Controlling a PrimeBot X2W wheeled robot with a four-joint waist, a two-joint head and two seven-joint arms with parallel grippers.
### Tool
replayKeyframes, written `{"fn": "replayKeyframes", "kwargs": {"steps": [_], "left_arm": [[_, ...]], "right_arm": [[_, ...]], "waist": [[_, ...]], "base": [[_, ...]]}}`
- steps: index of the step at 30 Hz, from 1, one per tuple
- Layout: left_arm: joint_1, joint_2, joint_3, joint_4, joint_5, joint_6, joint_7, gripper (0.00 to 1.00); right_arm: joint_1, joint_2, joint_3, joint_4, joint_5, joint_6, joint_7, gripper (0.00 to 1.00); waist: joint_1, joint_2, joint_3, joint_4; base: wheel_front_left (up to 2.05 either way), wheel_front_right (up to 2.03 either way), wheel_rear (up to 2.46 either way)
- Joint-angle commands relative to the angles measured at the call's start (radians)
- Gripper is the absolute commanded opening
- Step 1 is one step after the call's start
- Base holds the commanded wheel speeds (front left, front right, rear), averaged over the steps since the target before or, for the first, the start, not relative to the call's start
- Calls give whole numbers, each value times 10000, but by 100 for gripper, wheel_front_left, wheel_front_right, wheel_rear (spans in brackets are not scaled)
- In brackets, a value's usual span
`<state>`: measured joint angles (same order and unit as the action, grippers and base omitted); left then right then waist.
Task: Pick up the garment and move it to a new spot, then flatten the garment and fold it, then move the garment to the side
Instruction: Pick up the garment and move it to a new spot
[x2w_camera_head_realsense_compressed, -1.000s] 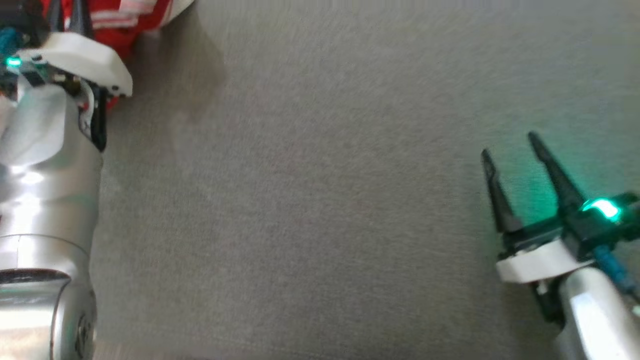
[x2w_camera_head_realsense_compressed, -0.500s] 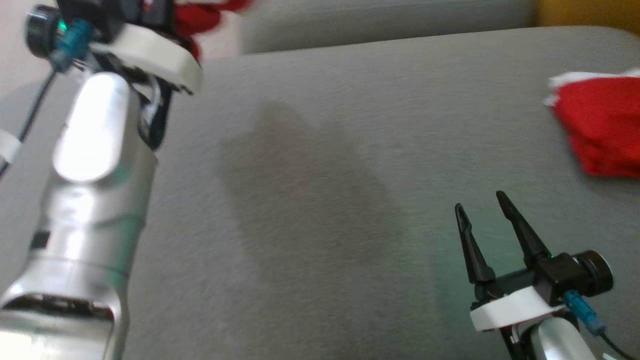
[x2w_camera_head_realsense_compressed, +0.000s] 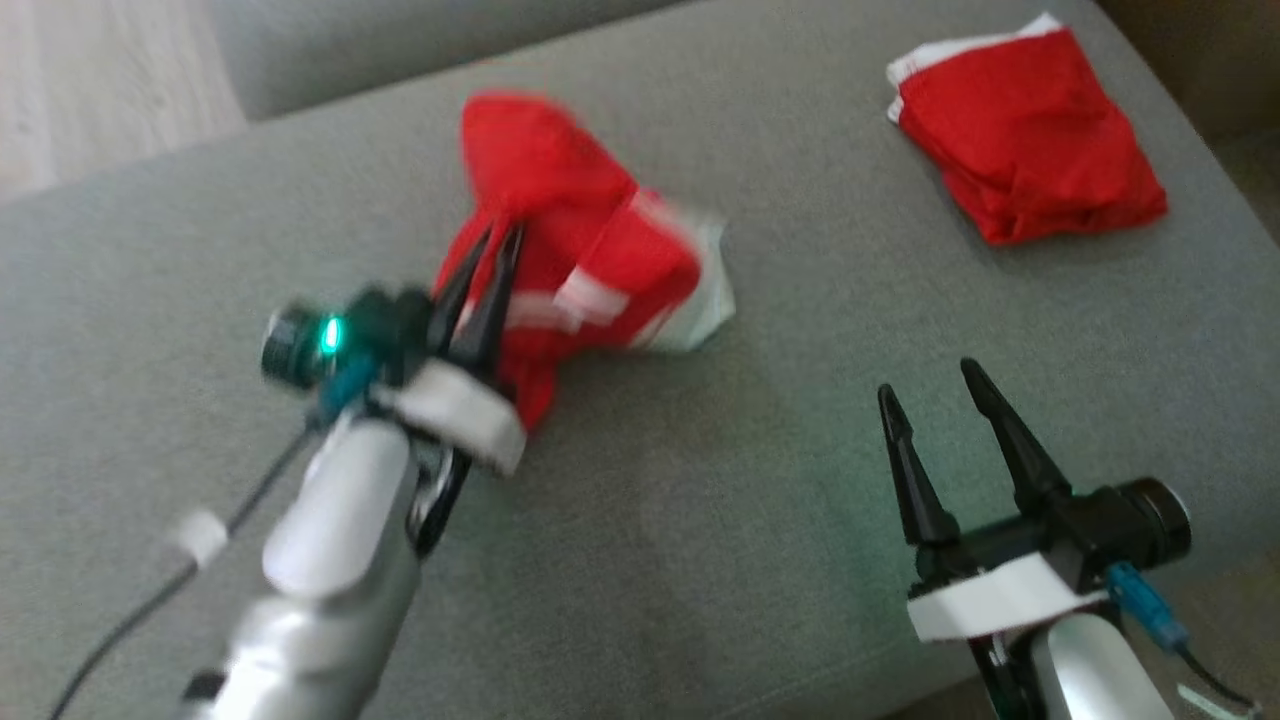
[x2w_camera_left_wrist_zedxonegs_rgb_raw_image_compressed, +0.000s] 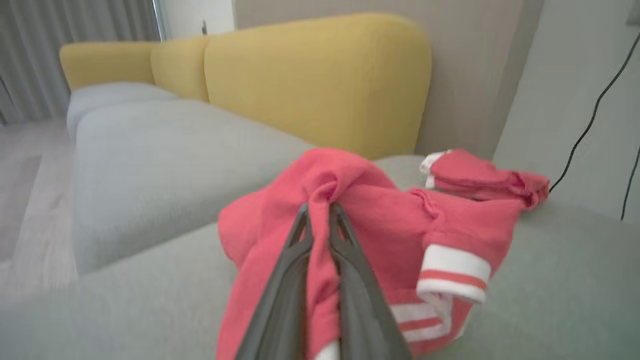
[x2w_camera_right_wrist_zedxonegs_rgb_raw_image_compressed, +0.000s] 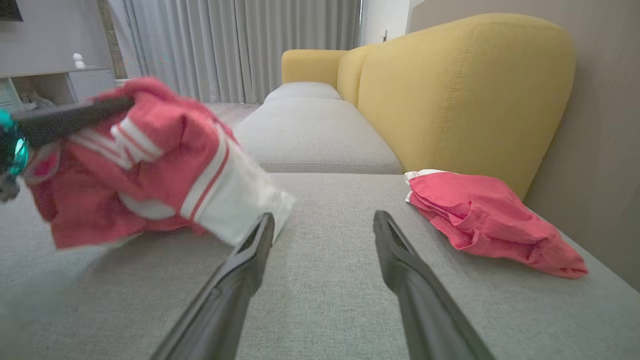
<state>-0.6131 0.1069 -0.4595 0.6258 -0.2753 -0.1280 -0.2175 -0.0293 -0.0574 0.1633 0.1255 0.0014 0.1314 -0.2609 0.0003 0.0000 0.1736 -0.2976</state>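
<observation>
Garment (x2w_camera_head_realsense_compressed: 580, 250) hanging in left claw (x2w_camera_head_realsense_compressed: 502, 235) over sofa seat (x2w_camera_head_realsense_compressed: 700, 560), left of centre. Folded garment (x2w_camera_head_realsense_compressed: 1020, 160) lying far right on seat, well apart. Right claw (x2w_camera_head_realsense_compressed: 930, 382) hovering before it.

The garment (x2w_camera_head_realsense_compressed: 585, 240) is blurred in the head view, its 7 o'clock part hidden behind the left end effector (x2w_camera_head_realsense_compressed: 500, 236). Its lower folds (left wrist view, 6 o'clock) run off the frame.

Left gripper (x2w_camera_head_realsense_compressed: 500, 240): fingers pressed together, pinching a fold of the garment (x2w_camera_head_realsense_compressed: 585, 215). Its silver forearm (x2w_camera_head_realsense_compressed: 335, 540) slants up from the lower left. Right gripper (x2w_camera_head_realsense_compressed: 930, 385): fingers spread wide, holding nothing, pointing up from the lower right.
</observation>
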Motion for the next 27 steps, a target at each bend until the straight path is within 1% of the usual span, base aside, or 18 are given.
{"fn": "replayKeyframes", "kwargs": {"steps": [1, 3, 5, 9, 12, 15, 17, 21, 27], "left_arm": [[-69, 184, 239, -86, 144, 170, -287, 33], [290, 16, 254, 60, 177, 367, -402, 100], [638, -138, 385, -226, 224, 619, -431, 100], [1759, -358, 760, -1666, 494, 1128, -438, 100], [2765, -441, 877, -2721, 877, 1458, -439, 100], [3688, -489, 1221, -3761, 1205, 1982, -440, 100], [4295, -512, 1427, -4374, 1340, 2229, -440, 100], [5293, -540, 1602, -5246, 1513, 2370, -441, 100], [6429, -556, 1975, -5785, 1582, 2532, -441, 100]], "right_arm": [[-439, 54, 225, -337, 75, -7, -9, 100], [-439, 63, 158, -312, 85, -7, -9, 100], [-391, 66, 109, -280, 130, -7, -9, 100], [-210, 69, -73, -204, 164, -7, -9, 100], [-23, 70, -185, -162, 167, -7, -9, 100], [195, 70, -313, -102, 191, -7, -9, 100], [395, 70, -402, -37, 192, -7, -9, 100], [724, 71, -597, -18, 198, -7, -9, 100], [1105, 71, -708, 25, 298, -7, -9, 100]], "waist": [[-3, 0, 434, -226], [-3, 0, 445, -132], [-3, 0, 339, 39], [-3, 0, -185, 545], [-3, 0, -644, 975], [-3, 0, -1140, 1425], [-3, 0, -1472, 1728], [-3, 0, -1875, 2330], [-3, 0, -2317, 2889]], "base": [[0, 0, 0], [0, 0, 0], [0, 0, 0], [0, 0, 0], [0, 0, 0], [0, 0, 0], [0, 0, 0], [0, 0, 0], [0, 0, 0]]}}
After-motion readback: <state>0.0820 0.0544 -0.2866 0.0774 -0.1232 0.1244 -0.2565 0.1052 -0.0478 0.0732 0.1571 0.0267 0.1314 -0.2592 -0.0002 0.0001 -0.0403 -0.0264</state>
